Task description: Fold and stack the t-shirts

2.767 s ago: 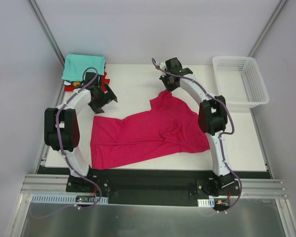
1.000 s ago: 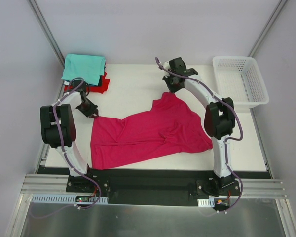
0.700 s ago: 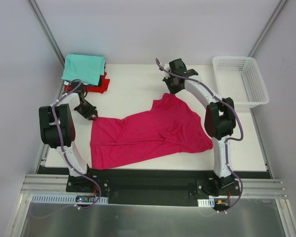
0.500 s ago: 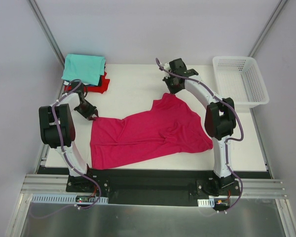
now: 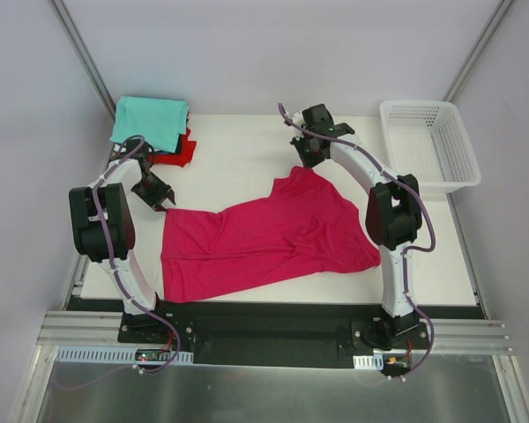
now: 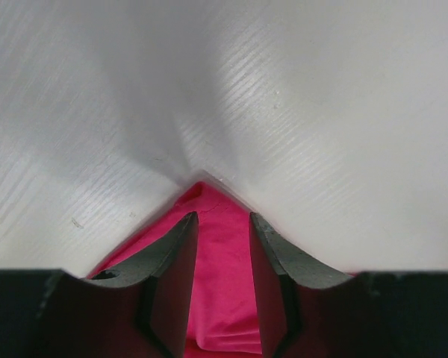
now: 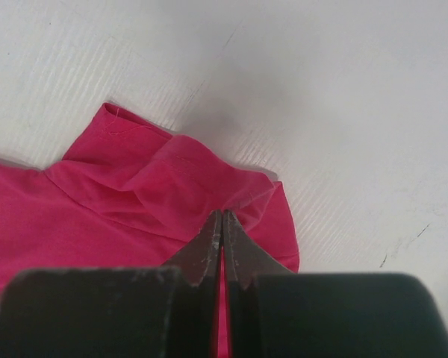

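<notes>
The magenta t-shirt [image 5: 264, 238] is spread across the middle of the table [image 5: 238, 154]. The left gripper [image 6: 222, 218] is lowered over the shirt's far left corner, with its jaws parted and the cloth tip lying loose between them. The right arm is stretched far forward, and the right gripper [image 7: 222, 214] is clenched on the shirt's far edge.

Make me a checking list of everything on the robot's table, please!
Surface: white table, a few faint scratches.
Job's things: pink shirt spread out, wrinkled; teal shirt folded on top of red shirt, far left corner.
Clutter: white basket at far right, looks empty.
Grippers: left gripper open around a corner of the pink shirt; right gripper shut on its far edge.
Cables: purple cables along both arms, no snag seen.
Surroundings: grey walls, metal frame posts.
</notes>
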`<state>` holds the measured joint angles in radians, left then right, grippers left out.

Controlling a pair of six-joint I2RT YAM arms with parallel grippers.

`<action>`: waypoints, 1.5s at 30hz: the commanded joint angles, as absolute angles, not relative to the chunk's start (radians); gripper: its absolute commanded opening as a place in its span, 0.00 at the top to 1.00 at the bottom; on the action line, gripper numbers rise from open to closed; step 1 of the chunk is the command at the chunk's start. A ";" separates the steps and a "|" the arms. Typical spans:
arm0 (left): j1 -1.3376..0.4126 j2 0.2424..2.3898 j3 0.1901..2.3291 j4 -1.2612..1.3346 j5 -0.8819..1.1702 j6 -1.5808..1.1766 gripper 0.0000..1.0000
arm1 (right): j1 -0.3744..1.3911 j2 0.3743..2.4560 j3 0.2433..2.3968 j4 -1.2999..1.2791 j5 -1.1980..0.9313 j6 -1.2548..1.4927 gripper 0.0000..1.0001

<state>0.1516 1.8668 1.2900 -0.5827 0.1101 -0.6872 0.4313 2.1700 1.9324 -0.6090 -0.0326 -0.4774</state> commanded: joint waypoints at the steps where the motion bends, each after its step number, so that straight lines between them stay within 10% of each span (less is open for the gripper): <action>1: 0.153 1.891 1.308 -0.640 0.066 -0.663 0.67 | 0.430 2.091 1.930 -0.603 -0.041 -0.465 0.99; 16: 0.152 1.965 1.310 -0.640 0.054 -0.655 0.68 | 0.430 2.069 1.910 -0.594 -0.049 -0.466 0.99; 23: 0.152 1.985 1.310 -0.640 0.054 -0.657 1.00 | 0.431 2.031 1.856 -0.586 -0.052 -0.457 0.99; 45: 0.107 1.914 1.370 -0.726 0.058 -0.626 1.00 | 0.425 1.789 1.555 -0.486 0.038 -0.325 0.99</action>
